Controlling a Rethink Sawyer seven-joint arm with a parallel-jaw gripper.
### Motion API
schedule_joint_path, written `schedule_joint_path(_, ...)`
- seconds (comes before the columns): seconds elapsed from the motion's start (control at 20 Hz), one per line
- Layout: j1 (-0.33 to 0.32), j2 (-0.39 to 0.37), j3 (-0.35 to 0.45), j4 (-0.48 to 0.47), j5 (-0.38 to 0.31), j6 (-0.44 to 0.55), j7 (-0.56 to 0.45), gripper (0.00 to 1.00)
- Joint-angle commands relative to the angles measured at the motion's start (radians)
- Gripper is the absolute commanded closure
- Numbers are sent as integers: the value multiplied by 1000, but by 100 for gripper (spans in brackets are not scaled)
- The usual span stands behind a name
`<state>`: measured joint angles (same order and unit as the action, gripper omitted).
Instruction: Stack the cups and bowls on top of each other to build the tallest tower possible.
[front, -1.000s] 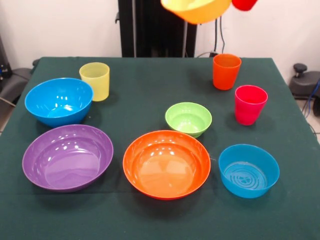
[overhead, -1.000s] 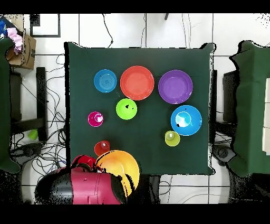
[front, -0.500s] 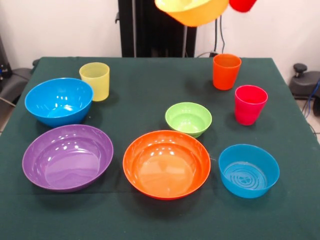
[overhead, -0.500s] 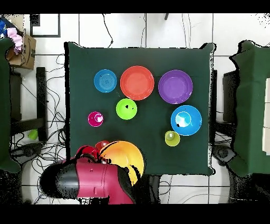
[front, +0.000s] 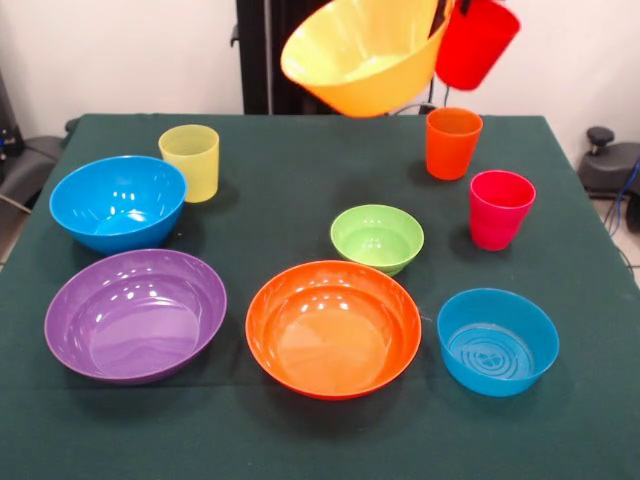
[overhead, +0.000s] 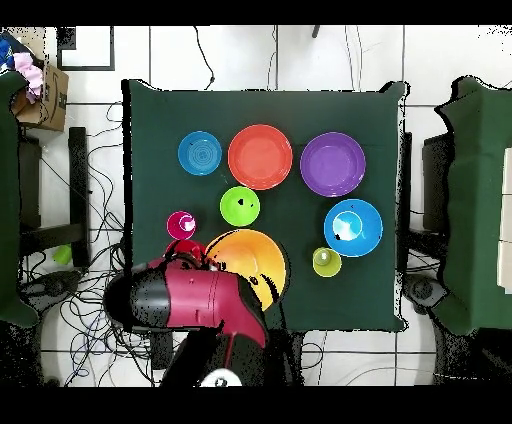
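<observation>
The pincer is closed. A large yellow-orange bowl (front: 365, 55) hangs tilted in the air above the desk (front: 300, 170), with a red cup (front: 476, 42) just beside it, also lifted. On the desk stand the yellow cup (front: 190, 161), orange cup (front: 452, 142), magenta-pink cup (front: 499, 208), small green bowl (front: 377, 237), orange-red bowl (front: 333, 327), purple bowl (front: 135, 313) and two blue bowls (front: 117, 201) (front: 497, 340), all apart. From overhead, the red and black arm (overhead: 190, 300) covers part of the lifted bowl.
</observation>
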<state>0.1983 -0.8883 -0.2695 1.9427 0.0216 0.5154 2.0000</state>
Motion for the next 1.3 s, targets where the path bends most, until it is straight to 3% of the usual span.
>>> schedule_joint_path(0.05,-9,158,67,-153,-29,-25,109,100)
schedule_joint_path(0.55,-27,218,91,-244,5,11,94,100)
schedule_joint_path(0.75,-63,196,122,-305,18,135,41,100)
schedule_joint_path(1.1,-123,248,169,-383,3,142,-1,100)
schedule_joint_path(1.3,-150,244,188,-441,1,246,-23,100)
